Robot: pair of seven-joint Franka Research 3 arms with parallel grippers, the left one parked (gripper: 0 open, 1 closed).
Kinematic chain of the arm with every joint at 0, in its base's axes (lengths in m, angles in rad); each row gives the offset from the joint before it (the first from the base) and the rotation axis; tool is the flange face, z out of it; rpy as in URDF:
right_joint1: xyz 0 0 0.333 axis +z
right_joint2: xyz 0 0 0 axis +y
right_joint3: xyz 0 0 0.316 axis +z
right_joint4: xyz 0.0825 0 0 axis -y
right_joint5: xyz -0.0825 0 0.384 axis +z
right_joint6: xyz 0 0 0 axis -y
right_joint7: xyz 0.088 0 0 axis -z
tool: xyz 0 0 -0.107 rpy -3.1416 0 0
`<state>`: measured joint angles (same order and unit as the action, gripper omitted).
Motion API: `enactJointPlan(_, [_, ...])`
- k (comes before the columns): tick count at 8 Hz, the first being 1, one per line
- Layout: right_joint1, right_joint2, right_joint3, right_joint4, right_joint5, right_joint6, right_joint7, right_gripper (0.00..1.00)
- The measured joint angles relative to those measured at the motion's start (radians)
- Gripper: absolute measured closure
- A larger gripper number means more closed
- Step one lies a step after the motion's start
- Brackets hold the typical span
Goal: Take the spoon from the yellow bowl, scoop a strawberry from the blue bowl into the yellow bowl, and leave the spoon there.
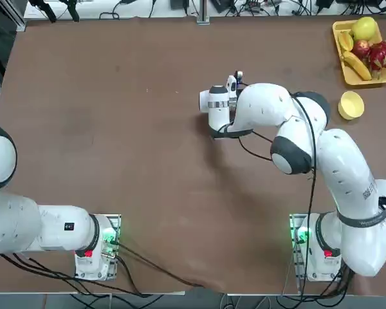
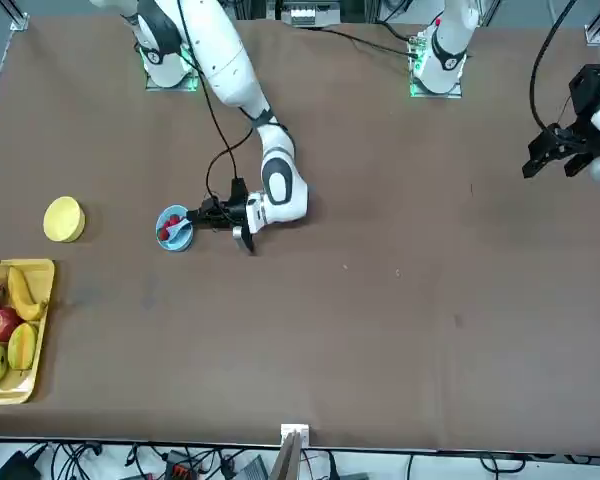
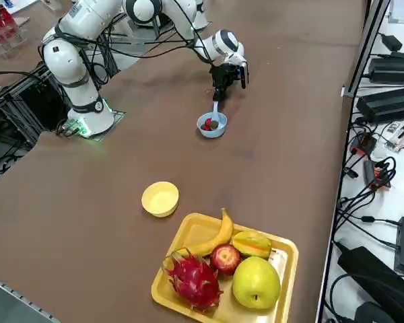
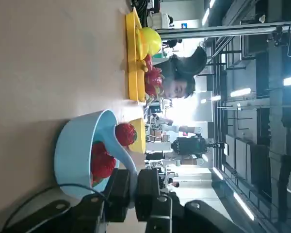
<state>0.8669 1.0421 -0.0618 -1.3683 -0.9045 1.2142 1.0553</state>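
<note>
Fingers (image 4: 121,191) clamped tight on the short handle of the spoon (image 4: 117,151), right gripper (image 3: 222,86) hanging just over the near edge of the blue bowl (image 3: 211,125), mid-surface. Spoon head down inside the blue bowl, and in the wrist view carrying one strawberry (image 4: 125,134) at rim level, more red berries (image 4: 103,164) lying beneath. Looks like the scoop is made and the carry is about to start. Light little plastic spoon, stiff enough but smooth, so liable to twist between the pads if squeezed off-centre; best held where it is now, well back on the handle, leaving the head free. Shallow head, round berry, nothing pinning it: likely to roll off at the slightest tilt or jolt, so level and slow seems the way. Blue bowl light too, probably easy to nudge across the surface (image 1: 116,129) if the spoon drags on its rim. Yellow bowl (image 3: 160,198) well apart from the blue one, off toward the yellow fruit tray (image 3: 277,252), sitting empty and upright, waiting. Quite a stretch to cover with a loose passenger on board.
</note>
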Motion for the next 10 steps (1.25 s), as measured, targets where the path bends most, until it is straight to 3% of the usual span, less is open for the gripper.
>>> enactJointPlan(7, [0.005,0.000,-0.002,0.010,-0.039,-0.057,0.000,0.89])
enactJointPlan(10, [0.003,-0.001,-0.028,0.021,-0.040,-0.088,-0.007,0.89])
